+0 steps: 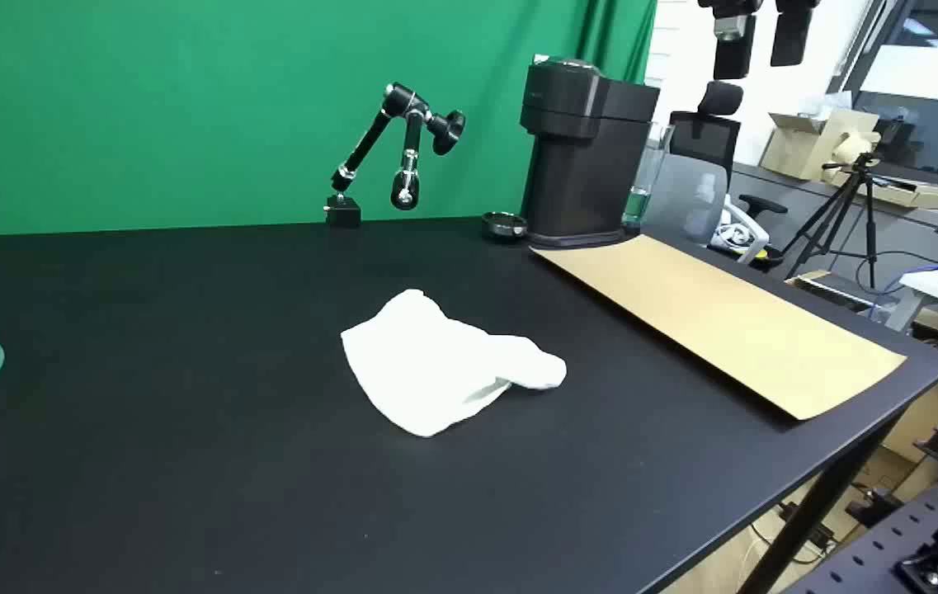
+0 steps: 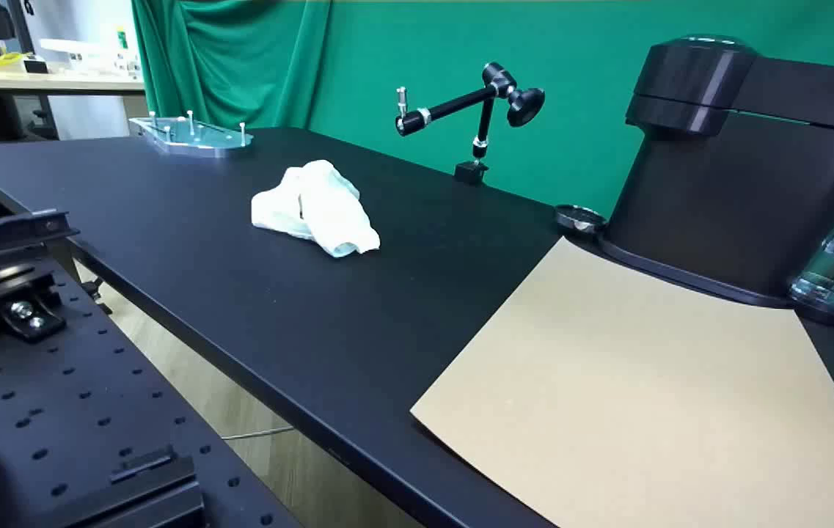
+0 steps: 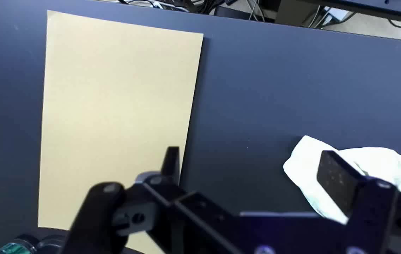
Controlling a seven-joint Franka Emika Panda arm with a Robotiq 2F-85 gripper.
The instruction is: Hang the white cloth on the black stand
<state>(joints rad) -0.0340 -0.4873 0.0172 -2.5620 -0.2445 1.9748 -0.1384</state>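
A soft white cloth [image 1: 436,363], loosely folded with one end bunched into a rounded lobe, lies crumpled on a matte black table [image 1: 188,346], well apart from the jointed, tubular black stand [image 1: 404,101] before a green fabric backdrop [image 1: 188,107]. In the wrist view, the gripper [image 3: 253,165] hangs with its angular jaws wide apart; a smooth tan sheet [image 2: 651,396] lies beside a dark coffee machine [image 2: 725,198].

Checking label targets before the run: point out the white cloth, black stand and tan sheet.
White cloth [image 1: 436,367]: in an exterior view, middle of its broad part.
Black stand [image 1: 367,146]: in an exterior view, on the slanted rod above its base.
Tan sheet [image 3: 115,116]: wrist view, middle of its face.
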